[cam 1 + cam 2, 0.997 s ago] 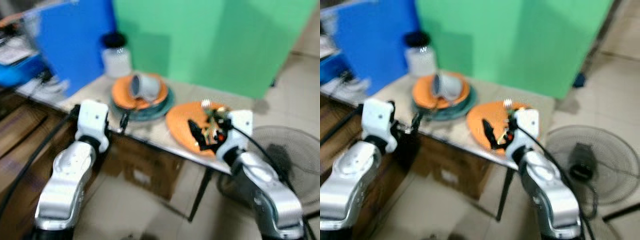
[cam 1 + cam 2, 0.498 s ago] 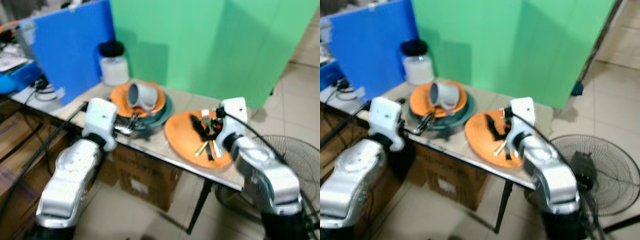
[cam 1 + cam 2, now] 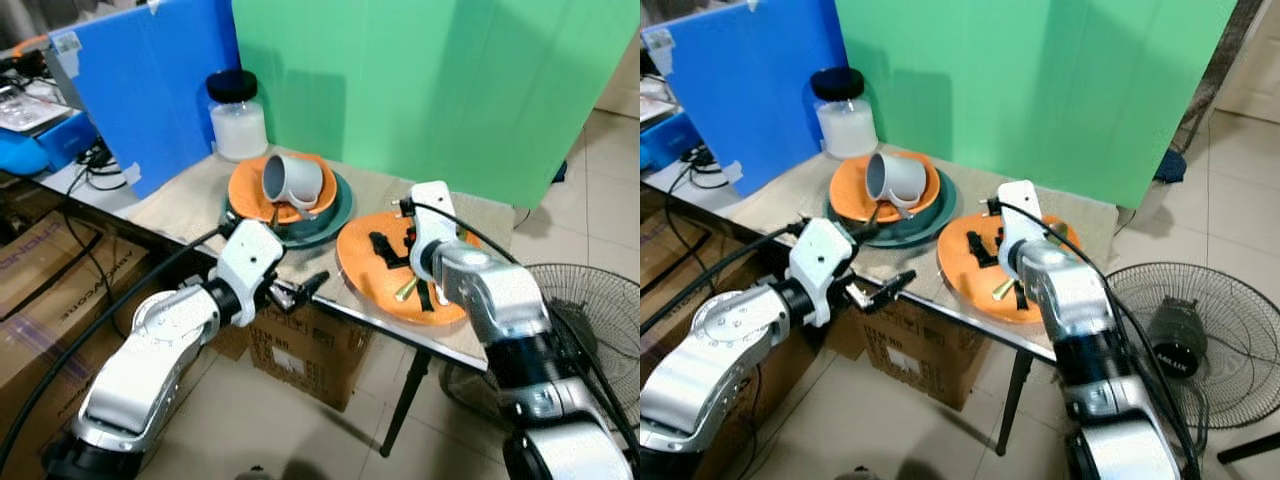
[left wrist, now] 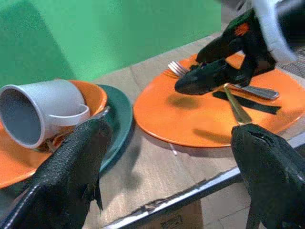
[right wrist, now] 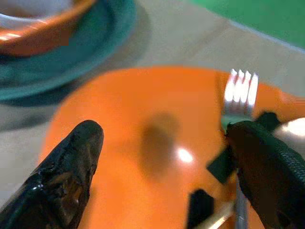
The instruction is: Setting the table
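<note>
We see a pale, stone-patterned surface point(image 3: 190, 205) with a thin metal edge, standing before a green backdrop point(image 3: 430, 80) and a blue board point(image 3: 150, 80). On it we count one orange plate and one orange bowl. The big plate point(image 3: 375, 280), glossy and round, lies at the right near edge. The small bowl point(image 3: 250, 185) sits farther left on one dark teal plate point(image 3: 335, 210). One grey cup point(image 3: 292, 180), smooth and cylindrical, lies tipped on its side in the small bowl, its mouth turned left. A jar point(image 3: 238, 115) with a black lid and white contents stands at the far left of the surface.

On the big plate we make out one steel fork point(image 5: 239, 93) with four tines, one gold-coloured utensil point(image 4: 237, 109) with a slim handle, and flat black strips point(image 4: 248, 104) beside them.

Our right tool point(image 3: 385, 248) hangs low over the big plate, its two rough black fingers spread; the fork's tines lie just beside one finger point(image 5: 267, 162).

Our left tool point(image 3: 300, 293) is at the near edge of the surface, between the two stacks, its textured fingers point(image 4: 71, 171) spread wide with nothing between them. The cup lies beyond it to the far left, the big plate to its right.

On the floor we see one cardboard box point(image 3: 310, 345) under the surface and one fan point(image 3: 1185, 340) to the right.
</note>
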Robot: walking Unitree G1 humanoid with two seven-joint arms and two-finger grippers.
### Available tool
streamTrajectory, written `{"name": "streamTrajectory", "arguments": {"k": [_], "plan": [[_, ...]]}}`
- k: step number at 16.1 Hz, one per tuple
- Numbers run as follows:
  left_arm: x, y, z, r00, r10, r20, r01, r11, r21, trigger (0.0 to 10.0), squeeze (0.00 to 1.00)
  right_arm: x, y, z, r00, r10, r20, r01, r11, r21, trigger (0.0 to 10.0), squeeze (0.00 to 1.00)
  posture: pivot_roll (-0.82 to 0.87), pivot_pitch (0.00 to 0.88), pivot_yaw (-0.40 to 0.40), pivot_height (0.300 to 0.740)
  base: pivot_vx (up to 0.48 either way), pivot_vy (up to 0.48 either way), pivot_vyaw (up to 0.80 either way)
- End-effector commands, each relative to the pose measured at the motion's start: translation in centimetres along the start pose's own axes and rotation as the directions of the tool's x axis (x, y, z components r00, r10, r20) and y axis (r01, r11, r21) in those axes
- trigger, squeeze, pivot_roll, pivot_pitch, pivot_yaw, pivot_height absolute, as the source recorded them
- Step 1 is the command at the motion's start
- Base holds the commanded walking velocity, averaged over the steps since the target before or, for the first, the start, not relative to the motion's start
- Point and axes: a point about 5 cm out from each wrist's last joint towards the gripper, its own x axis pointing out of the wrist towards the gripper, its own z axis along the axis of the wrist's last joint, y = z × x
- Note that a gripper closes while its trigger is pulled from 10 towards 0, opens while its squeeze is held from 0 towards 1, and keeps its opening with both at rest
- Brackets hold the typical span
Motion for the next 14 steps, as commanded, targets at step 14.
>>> {"name": "streamTrajectory", "arguments": {"k": [14], "plan": [[-0.8, -0.5, -0.8, 0.993, -0.114, -0.024, 0.113, 0.993, -0.047, 10.0, 0.0, 1.8, -1.2, -1.1, 0.987, -0.052, -0.155, 0.068, 0.993, 0.1, 0.0, 0.0, 0.1, 0.0, 0.023, 0.74, 0.0, 0.0, 0.0]]}}
